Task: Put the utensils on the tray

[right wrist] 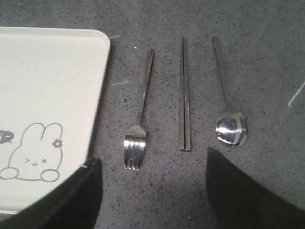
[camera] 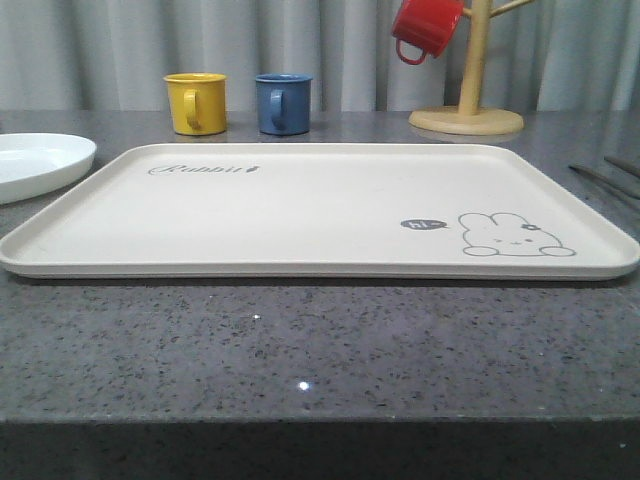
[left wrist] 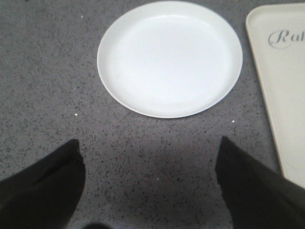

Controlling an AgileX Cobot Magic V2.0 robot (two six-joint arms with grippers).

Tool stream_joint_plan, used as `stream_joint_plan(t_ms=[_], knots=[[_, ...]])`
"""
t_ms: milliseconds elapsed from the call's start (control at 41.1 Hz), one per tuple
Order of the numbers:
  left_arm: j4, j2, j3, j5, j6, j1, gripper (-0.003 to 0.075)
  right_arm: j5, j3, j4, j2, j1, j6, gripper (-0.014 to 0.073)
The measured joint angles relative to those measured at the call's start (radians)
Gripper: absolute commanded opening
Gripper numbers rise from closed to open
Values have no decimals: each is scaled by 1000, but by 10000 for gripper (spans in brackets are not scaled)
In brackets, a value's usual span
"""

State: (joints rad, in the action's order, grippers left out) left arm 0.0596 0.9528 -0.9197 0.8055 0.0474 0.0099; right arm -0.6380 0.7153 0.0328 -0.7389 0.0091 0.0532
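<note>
lying on the grey speckled table [right wrist: 267, 43] are three utensils, side by side and parallel: one fork [right wrist: 139, 117], one pair of chopsticks [right wrist: 184, 95] and one spoon [right wrist: 228, 102]. all three lie off the tray, just beside its rabbit corner, the fork nearest to it, then the chopsticks, then the spoon. in the right wrist view their long axes run straight away from the camera; the fork tines and the spoon bowl point toward the right gripper [right wrist: 152, 191], the handles away from it. this gripper hangs above the table with its two dark fingers spread wide, holding nothing, and the fork and chopsticks ends lie just ahead of the gap. there is one cream tray [camera: 300, 260], bare. the left gripper [left wrist: 150, 186] is also spread and holds nothing, near one white plate [left wrist: 169, 57]. behind the tray stand one yellow mug [camera: 196, 103] and one blue mug [camera: 282, 103]; one red mug [camera: 424, 27] hangs on a wooden stand [camera: 468, 110].
</note>
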Motion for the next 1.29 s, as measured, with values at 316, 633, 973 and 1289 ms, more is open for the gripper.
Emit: stream_joint_plan(t_ms=[316,633,973,1289], knots=[[-80,304,-188,97,77,184,548,0,0,0,0,0,-2,497],[-448,572,-314,86,336,369,547,-2,0,0,0,0,-2,497],[-465,737,-387,19,345,329,547,-2,0,0,0,0,-2,497],[-470,801,-406,-12,345,312,482,-2,1,0,0,0,-2,497]])
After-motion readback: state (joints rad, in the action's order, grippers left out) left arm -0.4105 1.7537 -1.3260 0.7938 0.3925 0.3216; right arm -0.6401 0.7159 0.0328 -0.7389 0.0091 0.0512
